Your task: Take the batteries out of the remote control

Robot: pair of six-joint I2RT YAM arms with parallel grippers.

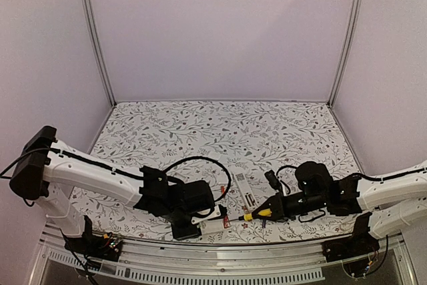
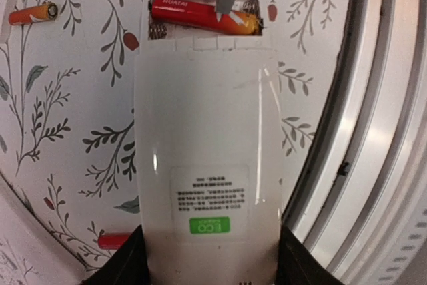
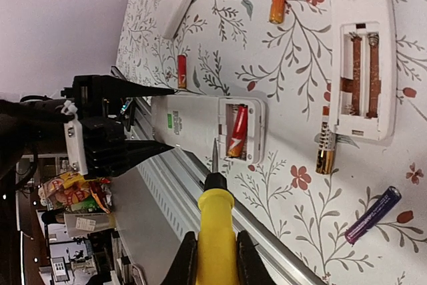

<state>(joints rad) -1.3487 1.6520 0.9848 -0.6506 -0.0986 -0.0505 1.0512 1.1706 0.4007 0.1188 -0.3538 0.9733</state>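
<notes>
Left wrist: left hand (image 2: 211, 251) pinches remote (image 2: 207, 131); right hand (image 3: 215, 250) pinches yellow tool (image 3: 215, 211), tip at red battery (image 2: 200, 17).

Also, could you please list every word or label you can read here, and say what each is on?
"HUATAI", as best it reads: white letters on the red battery in the open compartment of the white remote.
"ECO": on the green patch of the sticker on it.
Fine print above that: too small to read.
Blurred: the packets at the right wrist view's left edge.
No text shows on the yellow-handled tool.
</notes>
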